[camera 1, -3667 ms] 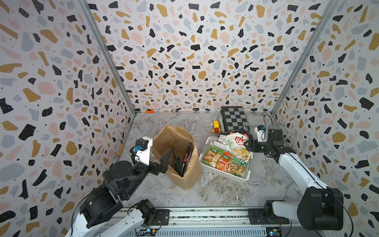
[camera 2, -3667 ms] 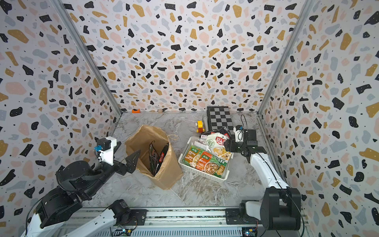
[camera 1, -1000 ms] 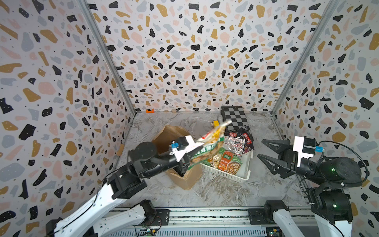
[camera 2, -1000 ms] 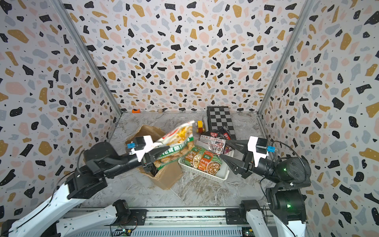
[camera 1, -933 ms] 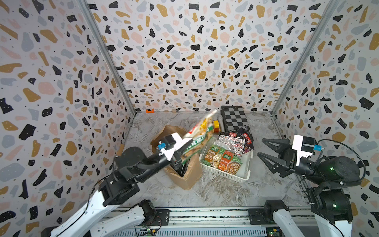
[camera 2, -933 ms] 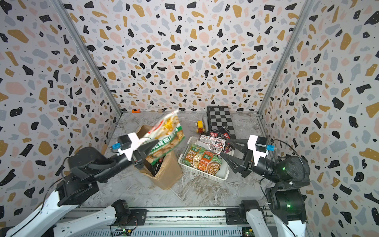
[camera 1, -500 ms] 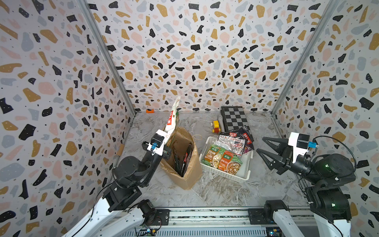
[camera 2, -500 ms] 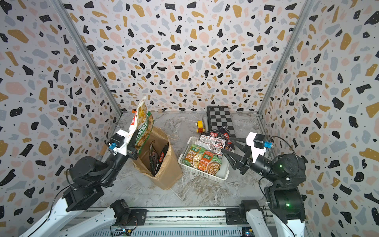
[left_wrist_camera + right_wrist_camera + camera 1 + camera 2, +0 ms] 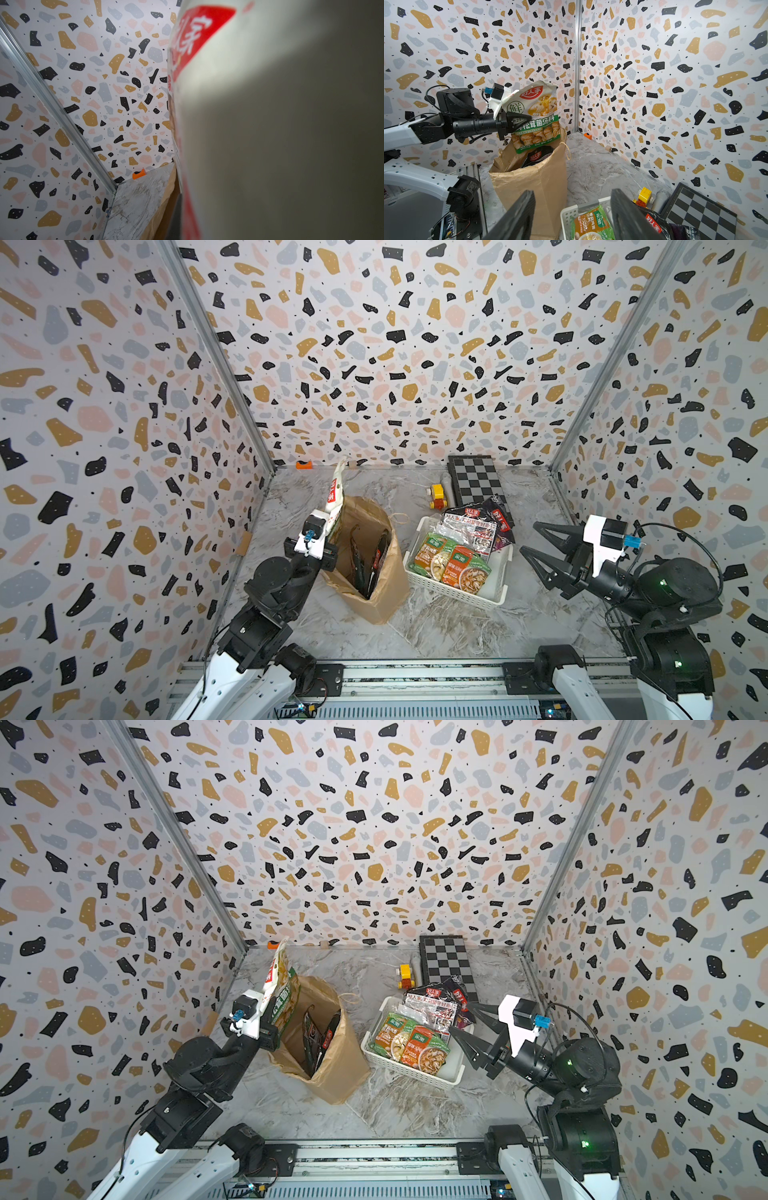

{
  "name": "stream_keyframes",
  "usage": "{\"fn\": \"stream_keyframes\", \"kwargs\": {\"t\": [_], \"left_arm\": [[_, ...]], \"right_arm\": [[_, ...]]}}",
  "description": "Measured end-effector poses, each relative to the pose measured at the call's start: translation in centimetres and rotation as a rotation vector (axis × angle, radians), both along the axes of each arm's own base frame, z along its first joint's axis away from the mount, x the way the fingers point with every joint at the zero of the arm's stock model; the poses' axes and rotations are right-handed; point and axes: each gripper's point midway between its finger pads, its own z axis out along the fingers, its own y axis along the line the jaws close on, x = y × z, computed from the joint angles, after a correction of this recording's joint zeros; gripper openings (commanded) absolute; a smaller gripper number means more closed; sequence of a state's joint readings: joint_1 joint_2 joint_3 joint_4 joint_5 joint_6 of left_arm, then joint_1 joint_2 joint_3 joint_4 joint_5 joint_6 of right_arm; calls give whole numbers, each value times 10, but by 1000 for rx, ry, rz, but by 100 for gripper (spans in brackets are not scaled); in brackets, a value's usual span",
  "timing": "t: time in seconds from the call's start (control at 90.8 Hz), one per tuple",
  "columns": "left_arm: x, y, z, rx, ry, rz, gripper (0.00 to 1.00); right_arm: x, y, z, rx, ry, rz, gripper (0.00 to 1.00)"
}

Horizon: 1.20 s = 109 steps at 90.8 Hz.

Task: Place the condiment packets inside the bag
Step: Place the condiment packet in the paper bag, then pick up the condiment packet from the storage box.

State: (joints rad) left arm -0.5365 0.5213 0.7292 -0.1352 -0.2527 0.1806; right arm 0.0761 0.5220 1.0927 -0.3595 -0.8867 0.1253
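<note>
Left tool (image 9: 521, 121) is clamped tight on a green-and-white mushroom soup packet (image 9: 535, 116), pinching one side edge about mid-height. The packet stands upright, with its top well above the tool and its bottom hanging below. In the left wrist view the packet fills most of the frame, blurred, with only a red logo readable.

The kraft paper bag (image 9: 533, 182) stands open and creased on the marbled surface (image 9: 436, 626), right under the left tool's tips. The held packet's lower edge sits at the bag's mouth, on the rim side nearest the tool. Cannot tell if it is past the rim. Black packets with red logos (image 9: 376, 560) are already inside the bag, standing on edge.

Right tool (image 9: 528, 537) has its jaws spread well apart with nothing between them, and it is raised off the surface. The white perforated basket (image 9: 457, 593) is ahead of and below its tips, near but apart. In the basket, black-and-red packets (image 9: 496, 522) lie nearest the right tool's tips and overhang the rim. Green-and-orange packets (image 9: 451, 564) lie further from the tips, toward the bag. The bag is beyond the basket from the right tool and meets the basket's corner in both top views.

A folded chessboard (image 9: 473, 481) and a yellow-and-red toy block (image 9: 437, 495) lie past the basket toward the back wall, well apart from both tools. The black-and-red packets overlap the chessboard's near edge in both top views.
</note>
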Motion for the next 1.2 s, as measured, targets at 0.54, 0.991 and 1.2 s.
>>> {"fn": "stream_keyframes", "kwargs": {"t": [0.54, 0.991, 1.2], "left_arm": [[15, -8, -54, -54, 171, -60, 83], [-6, 12, 28, -233, 152, -1, 100], [-14, 10, 50, -273, 228, -16, 100]], "right_arm": [[11, -4, -12, 9, 40, -43, 62], [143, -17, -117, -59, 430, -224, 68], [231, -51, -253, -216, 811, -424, 66]]}}
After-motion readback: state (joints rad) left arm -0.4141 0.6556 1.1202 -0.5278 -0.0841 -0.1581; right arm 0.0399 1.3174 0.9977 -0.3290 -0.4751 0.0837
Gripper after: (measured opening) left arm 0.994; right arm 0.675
